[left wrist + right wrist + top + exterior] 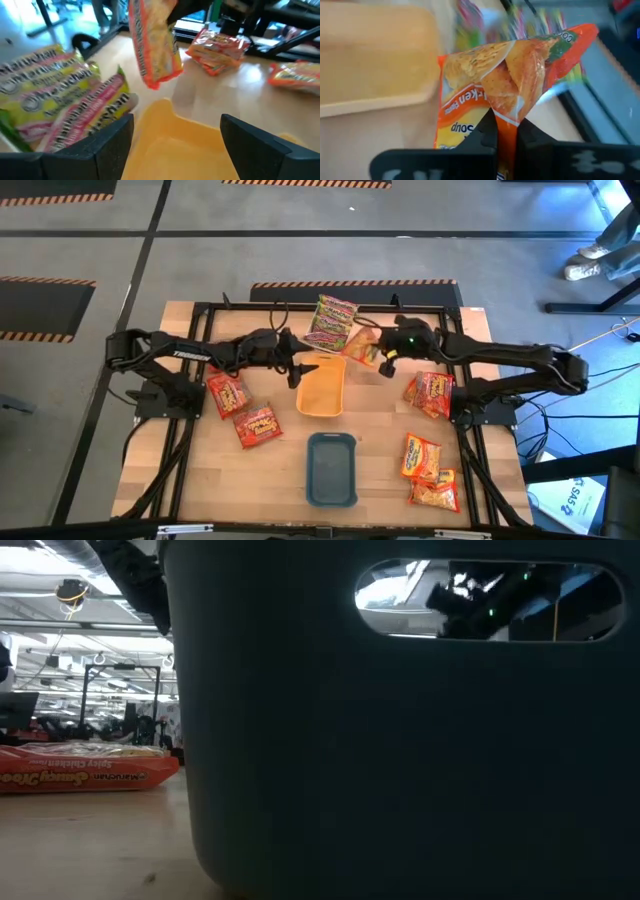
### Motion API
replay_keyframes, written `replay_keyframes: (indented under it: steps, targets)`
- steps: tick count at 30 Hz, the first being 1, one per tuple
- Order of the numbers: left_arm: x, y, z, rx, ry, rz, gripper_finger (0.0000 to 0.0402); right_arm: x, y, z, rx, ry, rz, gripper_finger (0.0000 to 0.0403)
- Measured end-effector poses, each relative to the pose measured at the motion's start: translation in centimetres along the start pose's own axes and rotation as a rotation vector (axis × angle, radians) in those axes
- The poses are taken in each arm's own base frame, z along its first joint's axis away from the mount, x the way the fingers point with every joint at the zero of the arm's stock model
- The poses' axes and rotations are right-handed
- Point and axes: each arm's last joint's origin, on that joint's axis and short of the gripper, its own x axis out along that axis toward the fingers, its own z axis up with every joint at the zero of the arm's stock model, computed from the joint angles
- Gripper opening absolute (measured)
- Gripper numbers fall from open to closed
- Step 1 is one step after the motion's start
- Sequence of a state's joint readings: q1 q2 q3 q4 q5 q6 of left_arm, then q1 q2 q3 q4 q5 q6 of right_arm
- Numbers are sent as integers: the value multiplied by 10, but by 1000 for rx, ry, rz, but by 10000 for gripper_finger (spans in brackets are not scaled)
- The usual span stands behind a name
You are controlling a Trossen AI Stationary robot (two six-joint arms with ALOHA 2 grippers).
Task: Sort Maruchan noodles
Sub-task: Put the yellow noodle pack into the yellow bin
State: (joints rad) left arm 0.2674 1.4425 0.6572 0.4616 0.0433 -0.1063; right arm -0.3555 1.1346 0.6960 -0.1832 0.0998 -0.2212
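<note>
My right gripper [384, 360] [506, 129] is shut on an orange noodle packet [364, 347] just past the far right corner of the orange tray [322, 388]. My left gripper [296, 370] [175, 131] is open at the tray's far left rim [165, 107] and touches nothing. Several green-pink packets [332, 322] [65, 95] lie flat beyond the tray. Red packets lie on the table's left [240, 408] [80, 770] and right [430, 392]. More orange packets [425, 472] lie near right. My right gripper pinches the orange packet between its two fingers at one edge [506, 116], where the wrapper is creased. The packet [155, 45] is lifted clear of the table and hangs upright below the fingers, seen with its broad face showing in the left wrist view.
A teal tray [332, 468] stands near the table's near edge; its dark wall [400, 760] fills most of the low view. Bare wood lies between the trays and the packet groups. A dark frame [200, 310] borders the table.
</note>
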Motion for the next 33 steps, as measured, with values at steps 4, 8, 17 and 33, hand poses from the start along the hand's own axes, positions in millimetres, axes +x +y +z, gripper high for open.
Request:
replay_keyframes:
  steps: [4, 8, 17, 33]
  targets:
    - [3, -6, 14, -48, 6, -35, 290, -6, 11, 14, -108, -60, 40, 2]
    - [6, -14, 34, -41, 9, -57, 289, -4, 18, 20, -171, -117, 52, 2]
    - [32, -22, 60, -29, -4, -65, 289, -8, 36, 35, -218, -263, 116, 3]
    - [71, -29, 69, 0, 57, -100, 182, -4, 46, 40, -149, -317, 146, 9]
